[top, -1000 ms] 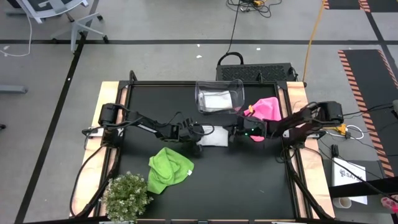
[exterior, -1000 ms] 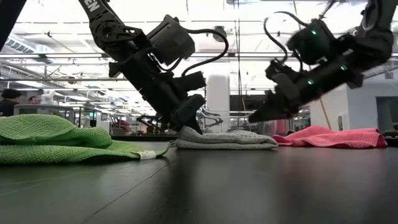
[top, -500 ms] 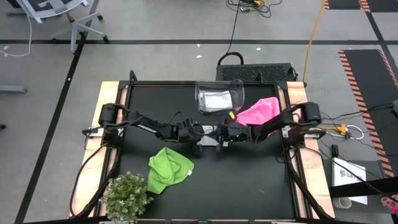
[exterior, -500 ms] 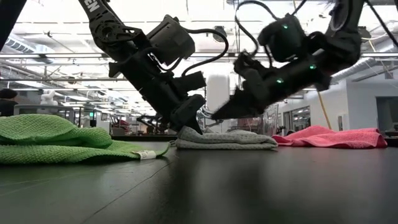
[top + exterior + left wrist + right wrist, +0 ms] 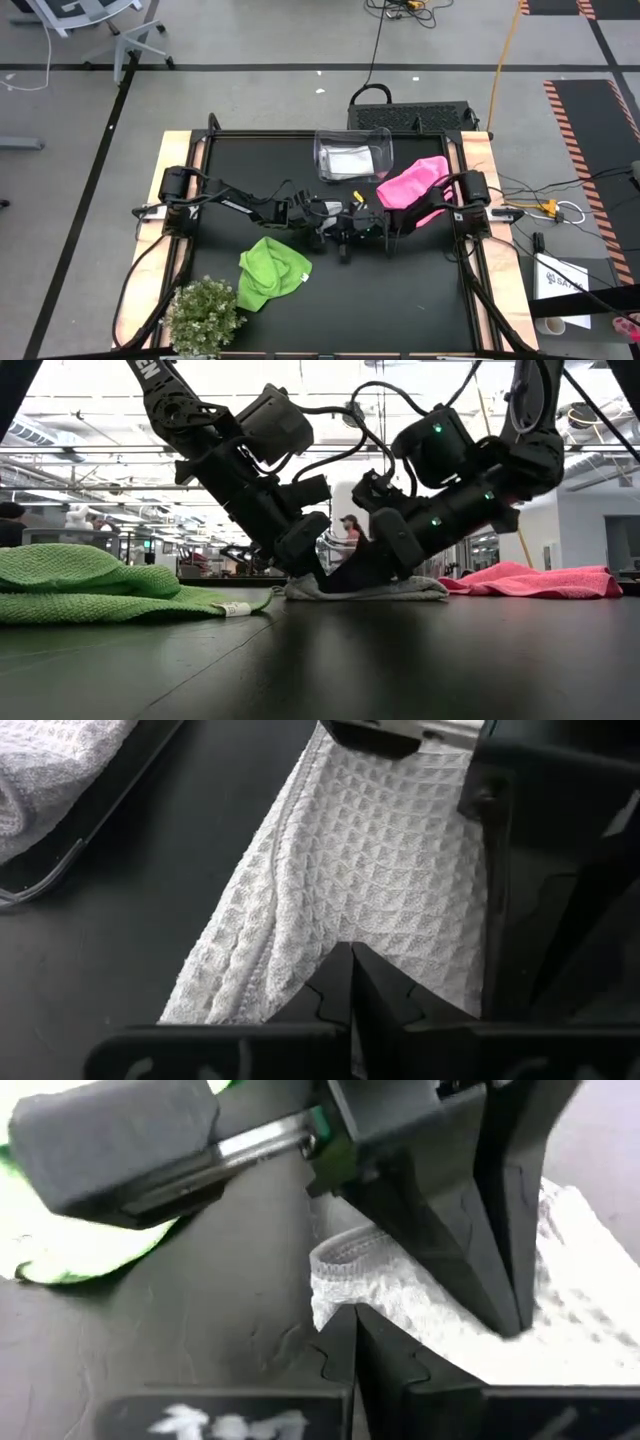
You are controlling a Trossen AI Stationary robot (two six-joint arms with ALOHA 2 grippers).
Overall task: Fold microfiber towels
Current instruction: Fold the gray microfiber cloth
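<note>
A clear plastic bin (image 5: 353, 154) stands at the far middle of the black counter (image 5: 400, 290), and a small bushy green plant (image 5: 204, 317) sits at the counter's near left corner. On the grey floor beyond the counter lie a dark ridged mat (image 5: 412, 116) and an office chair's base (image 5: 120, 45), and black-and-orange striped tape (image 5: 570, 120) runs along the right. Across the room behind the counter, a person (image 5: 350, 530) shows between the arms and another person (image 5: 14, 520) at the far left.

A folded white towel (image 5: 400, 589) lies mid-table, lime towel (image 5: 272, 272) crumpled nearby, pink towel (image 5: 412, 184) rumpled.
</note>
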